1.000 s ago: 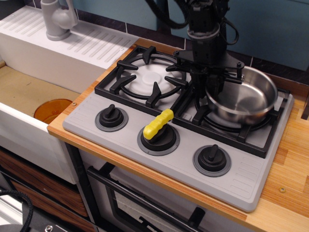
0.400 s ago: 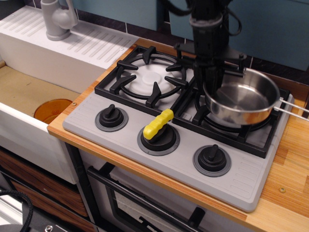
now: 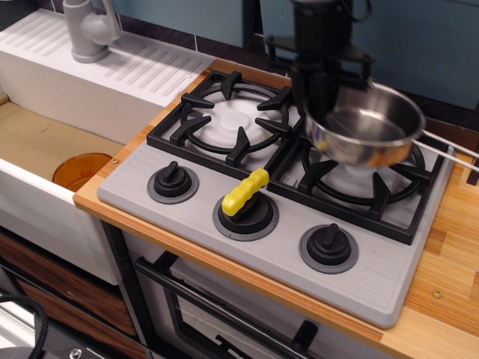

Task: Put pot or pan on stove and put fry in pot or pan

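One wooden counter [image 3: 449,254] carried one stove [image 3: 374,277], a flat grey plastic slab with two black grates, two white burner discs and three black knobs. To its left sat one white sink unit [image 3: 45,217] with a ribbed drainboard, one orange round shape [image 3: 81,170] in its basin, and one grey tap [image 3: 90,30] cut off at the top edge. Below the counter, one dark oven-door handle [image 3: 224,314] ran partly out of view.

One black arm came down from the top edge, most of it cropped away. Its gripper [image 3: 323,93] was clamped on the near-left rim of the pan [image 3: 367,127], though the fingertips were hard to make out against the dark body. The pan, single, round, shallow and shiny steel, hung tilted above the right burner [image 3: 359,176], clear of its grate. Its thin wire-loop handle [image 3: 449,146] reached right and was cut off by the edge.

One fry [image 3: 245,193], bright yellow with a crinkled edge, lay slantwise on top of the middle knob [image 3: 245,213], hiding that knob's grip.
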You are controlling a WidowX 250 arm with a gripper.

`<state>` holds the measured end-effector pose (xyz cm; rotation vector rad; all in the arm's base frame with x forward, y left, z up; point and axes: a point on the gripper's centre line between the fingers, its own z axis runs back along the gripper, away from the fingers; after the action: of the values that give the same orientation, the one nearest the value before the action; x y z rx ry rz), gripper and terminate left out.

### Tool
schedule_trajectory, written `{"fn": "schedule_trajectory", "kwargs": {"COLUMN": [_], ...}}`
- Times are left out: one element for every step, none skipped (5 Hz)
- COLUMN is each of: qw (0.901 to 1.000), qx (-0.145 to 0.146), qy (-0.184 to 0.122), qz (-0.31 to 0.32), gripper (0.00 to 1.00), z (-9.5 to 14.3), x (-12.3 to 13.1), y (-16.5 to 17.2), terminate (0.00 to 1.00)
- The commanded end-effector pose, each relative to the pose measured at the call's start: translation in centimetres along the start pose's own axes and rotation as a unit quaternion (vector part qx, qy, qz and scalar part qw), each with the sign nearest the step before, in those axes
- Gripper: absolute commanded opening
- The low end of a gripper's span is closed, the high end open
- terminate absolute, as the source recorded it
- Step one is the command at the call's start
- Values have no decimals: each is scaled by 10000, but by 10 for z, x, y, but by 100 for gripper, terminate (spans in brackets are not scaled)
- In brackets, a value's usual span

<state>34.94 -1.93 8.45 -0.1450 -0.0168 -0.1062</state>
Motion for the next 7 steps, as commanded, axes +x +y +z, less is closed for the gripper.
{"fn": "schedule_trajectory", "kwargs": {"qw": [9983, 9978, 9979, 9981, 9980, 9980, 9978], "qx": [238, 173, 103, 31, -44, -103, -127], "qy": [-423, -434, -417, -430, -476, -492, -510], "qz": [-318, -460, -475, -432, -407, -396, -397], "gripper": [0, 0, 0, 0, 0, 0, 0], "z": [42, 41, 38, 30, 20, 13, 8], "x": [17, 20, 21, 19, 14, 9, 8], "y": [39, 66, 83, 101, 120, 134, 144], "terminate": [0, 0, 0, 0, 0, 0, 0]}}
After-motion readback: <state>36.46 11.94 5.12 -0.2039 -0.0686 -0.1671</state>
